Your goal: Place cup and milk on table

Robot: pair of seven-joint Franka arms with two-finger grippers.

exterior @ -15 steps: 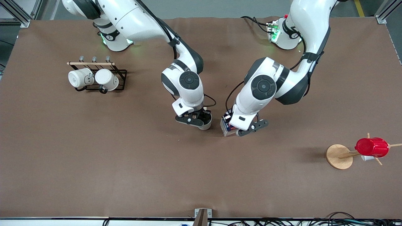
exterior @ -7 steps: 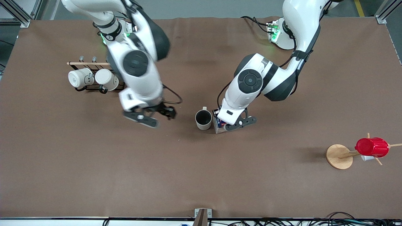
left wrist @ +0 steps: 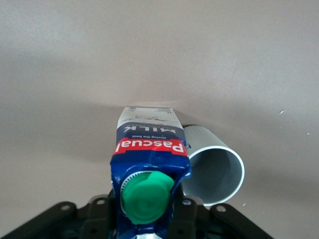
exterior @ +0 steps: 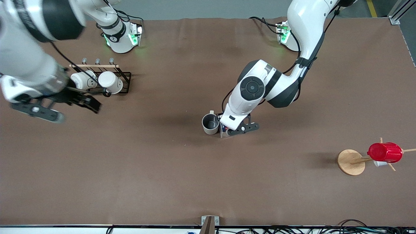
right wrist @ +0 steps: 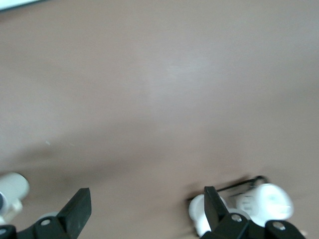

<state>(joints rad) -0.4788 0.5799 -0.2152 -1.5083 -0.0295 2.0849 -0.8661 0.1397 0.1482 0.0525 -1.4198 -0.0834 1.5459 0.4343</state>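
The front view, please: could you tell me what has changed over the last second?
The right gripper let go of the cup, left it standing on the table, and swung away, open, toward the mug rack. The left gripper, shut on the milk, carried it toward the cup until the two stand side by side. The rack's mugs and the red cup stayed put.

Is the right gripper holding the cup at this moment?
No: the cup stands on the table beside the milk, while the right gripper hangs open and empty near the mug rack.
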